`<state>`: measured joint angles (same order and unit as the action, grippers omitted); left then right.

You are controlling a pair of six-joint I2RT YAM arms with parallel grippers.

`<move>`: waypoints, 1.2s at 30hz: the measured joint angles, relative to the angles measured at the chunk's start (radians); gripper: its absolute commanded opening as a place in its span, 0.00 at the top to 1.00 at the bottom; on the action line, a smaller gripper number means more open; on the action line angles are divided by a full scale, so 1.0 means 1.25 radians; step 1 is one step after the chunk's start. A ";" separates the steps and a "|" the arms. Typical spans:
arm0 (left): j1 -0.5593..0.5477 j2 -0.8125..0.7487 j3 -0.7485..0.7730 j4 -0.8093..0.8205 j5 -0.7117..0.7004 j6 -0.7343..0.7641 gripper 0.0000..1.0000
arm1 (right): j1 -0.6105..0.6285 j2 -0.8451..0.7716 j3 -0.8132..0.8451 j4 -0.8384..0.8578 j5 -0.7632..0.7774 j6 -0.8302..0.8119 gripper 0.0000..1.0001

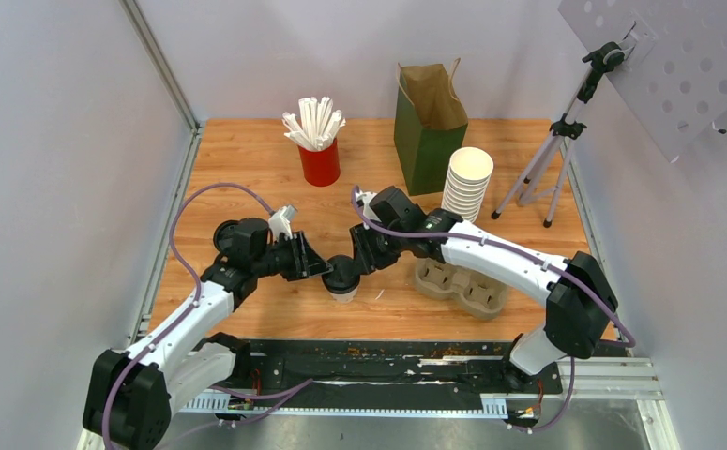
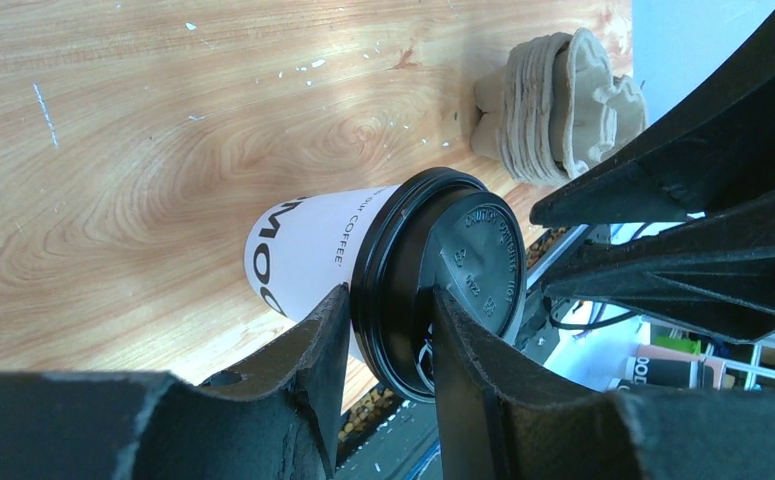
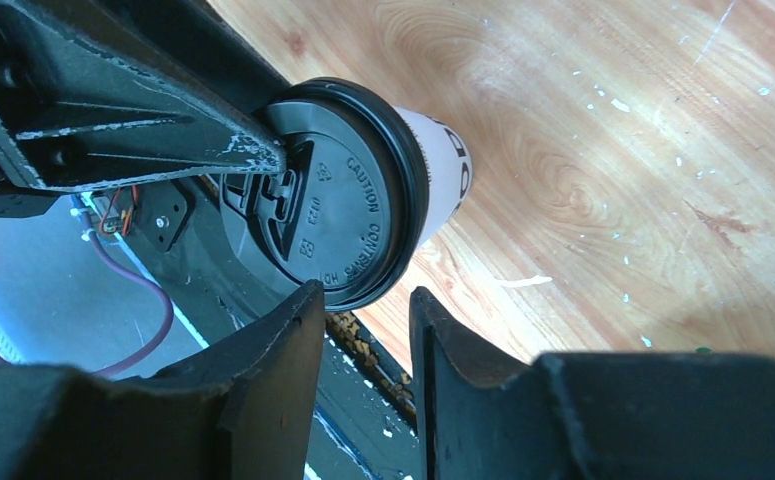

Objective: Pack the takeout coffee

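**Coffee lidded and in hand, none of it packed yet**

Packing proper looks to be ahead rather than behind. The takeout coffee [image 1: 343,278] stands upright near the front middle of the desk [image 1: 247,159], between the two arms, with its black sip lid [image 2: 473,260] seated all the way round the rim. That is the one part of the job that reads as done.

The left tool [image 2: 383,330] is closed about halfway, its two fingers pinching the edge of the lid and the top of the cup. It has hold of the coffee. Whether the cup's base rests on the wood or is lifted just clear, I cannot tell.

The right tool [image 3: 363,300] sits at the edge of the lid on the opposite side. Its fingers are parted and opening, with the lid's rim reaching into the gap between their tips.

The likely destinations are untouched. The pulp cup carrier [image 1: 461,286] lies to the right of the coffee, close but apart from it, and its wells look empty. The paper bag [image 1: 429,127] stands open at the back of the desk, well apart from the cup. The stack of lidless cups [image 1: 465,183] and the red cup of straws [image 1: 319,159] play no part here.

By my reading, what remains is to carry the cup to the carrier or the bag, seat it upright and let go.
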<state>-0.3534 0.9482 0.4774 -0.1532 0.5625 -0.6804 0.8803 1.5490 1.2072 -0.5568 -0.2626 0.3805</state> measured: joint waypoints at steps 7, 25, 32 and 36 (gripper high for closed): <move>-0.001 0.003 -0.007 0.018 0.005 -0.006 0.59 | 0.010 0.000 -0.035 0.025 -0.036 0.012 0.58; -0.010 -0.104 -0.043 -0.038 -0.039 -0.074 0.53 | -0.016 0.019 -0.035 0.073 -0.074 -0.072 0.55; -0.011 -0.095 -0.041 -0.049 -0.042 -0.077 0.51 | -0.021 0.022 0.060 -0.025 -0.061 -0.099 0.60; -0.011 -0.088 -0.038 -0.043 -0.041 -0.077 0.52 | -0.021 0.025 0.104 -0.030 -0.061 -0.099 0.64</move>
<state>-0.3672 0.8383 0.4301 -0.2070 0.5110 -0.7765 0.8539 1.5799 1.3376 -0.5941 -0.3389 0.2569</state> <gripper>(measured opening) 0.488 0.380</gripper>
